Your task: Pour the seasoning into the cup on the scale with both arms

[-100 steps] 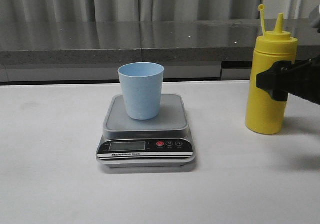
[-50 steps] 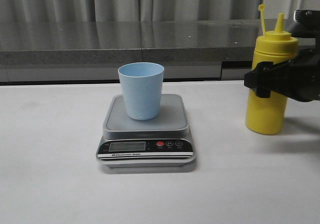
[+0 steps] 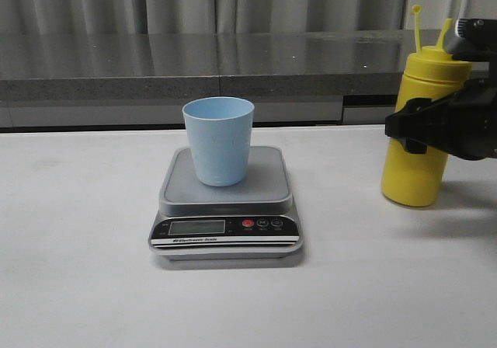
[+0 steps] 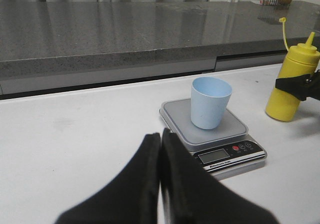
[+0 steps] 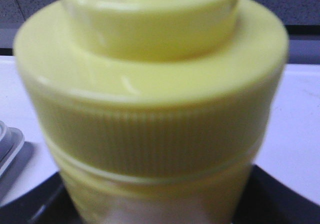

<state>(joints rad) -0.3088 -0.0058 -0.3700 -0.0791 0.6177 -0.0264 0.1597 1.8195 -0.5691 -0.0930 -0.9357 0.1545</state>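
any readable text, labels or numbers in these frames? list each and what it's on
None can be read for certain.
White lettering strip on the scale front panel: too small and blurred to read.
Scale LCD: no digits visible.
Symbols on the scale's red and dark buttons: too small to read.
Seasoning bottle: no label or print visible.
Cup: plain, no markings.

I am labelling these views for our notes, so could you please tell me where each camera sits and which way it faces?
Front view: looks forward over the table at the cup on the scale; the right gripper enters beside the seasoning bottle.
Left wrist view: sits above the shut left gripper, facing the scale and bottle.
Right wrist view: pressed close to the bottle's ribbed cap.
All three share the bottle.
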